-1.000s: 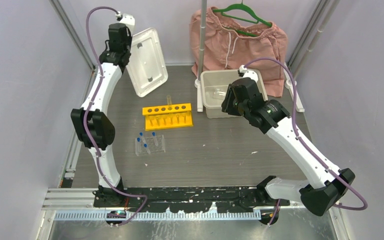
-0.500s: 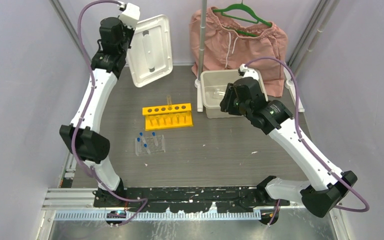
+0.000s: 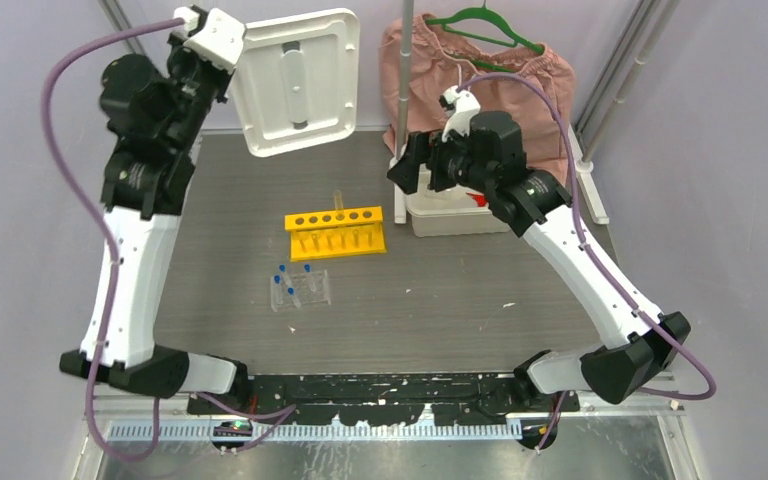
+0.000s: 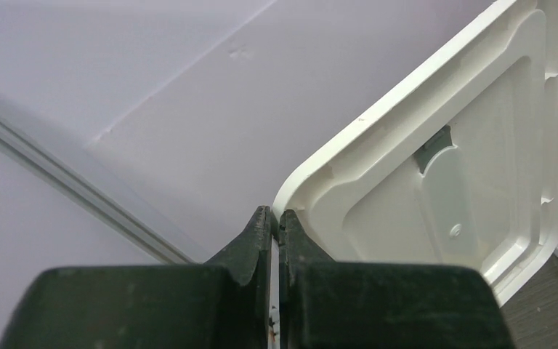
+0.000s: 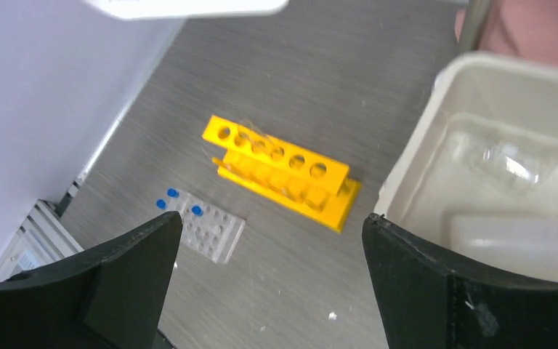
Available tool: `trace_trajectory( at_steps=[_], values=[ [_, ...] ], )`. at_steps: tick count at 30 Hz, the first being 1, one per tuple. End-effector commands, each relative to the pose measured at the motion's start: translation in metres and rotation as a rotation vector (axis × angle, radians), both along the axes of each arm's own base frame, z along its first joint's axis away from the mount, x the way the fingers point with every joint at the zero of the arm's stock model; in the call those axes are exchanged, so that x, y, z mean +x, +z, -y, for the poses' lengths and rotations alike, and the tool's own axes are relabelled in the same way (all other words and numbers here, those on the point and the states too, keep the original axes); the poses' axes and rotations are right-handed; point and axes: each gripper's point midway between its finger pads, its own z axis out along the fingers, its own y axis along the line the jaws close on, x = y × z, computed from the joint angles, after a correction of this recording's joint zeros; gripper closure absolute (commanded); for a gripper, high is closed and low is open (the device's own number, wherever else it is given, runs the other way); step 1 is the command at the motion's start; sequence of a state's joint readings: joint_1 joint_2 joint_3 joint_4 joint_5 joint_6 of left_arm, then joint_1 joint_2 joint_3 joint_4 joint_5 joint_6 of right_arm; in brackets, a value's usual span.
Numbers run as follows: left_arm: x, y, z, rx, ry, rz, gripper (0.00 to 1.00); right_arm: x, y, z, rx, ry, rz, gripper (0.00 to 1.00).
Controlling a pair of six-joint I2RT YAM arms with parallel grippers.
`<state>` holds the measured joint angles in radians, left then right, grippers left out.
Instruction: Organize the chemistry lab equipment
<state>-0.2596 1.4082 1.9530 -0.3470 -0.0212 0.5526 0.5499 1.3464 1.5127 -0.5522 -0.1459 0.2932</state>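
Only the right wrist view looks into the beige tub (image 5: 415,156): a white squeeze bottle (image 5: 508,246) with a red nozzle lies on its side there, with a clear glass beaker (image 5: 510,164) behind it; from above, the right arm hides most of the tub's inside. Only the left wrist view shows the left gripper (image 4: 276,218) up close, jaws pressed onto the rim of the white lid (image 4: 450,182), which it holds in the air at the back left. Pink shorts (image 3: 520,85) on a green hanger (image 3: 480,22) hang behind the tub. The right gripper (image 5: 272,222) hovers over the tub's left wall, jaws spread wide and gripping nothing; below it on the table (image 3: 440,300) stands the yellow rack (image 5: 283,174) with one clear tube (image 5: 251,134); the clear rack (image 5: 207,234) with blue-capped tubes (image 5: 171,195) lies nearer the bases.
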Motion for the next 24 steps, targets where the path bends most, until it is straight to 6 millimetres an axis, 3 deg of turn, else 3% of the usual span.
trace_trajectory(
  at_steps=[1,6,14,24],
  values=[
    [-0.057,0.029,0.022,0.011,-0.197,0.079,1.00,-0.002,0.079,-0.012,0.152,0.212,0.312,0.00],
    [-0.086,0.020,0.035,0.025,-0.307,0.046,1.00,-0.022,0.097,-0.029,0.226,0.387,0.440,0.00],
    [-0.105,0.010,0.043,0.027,-0.378,0.005,1.00,-0.045,0.104,-0.044,0.301,0.539,0.553,0.00],
    [-0.117,0.008,0.049,0.022,-0.434,-0.012,1.00,-0.016,0.090,-0.058,0.255,0.538,0.561,0.00]
  ],
)
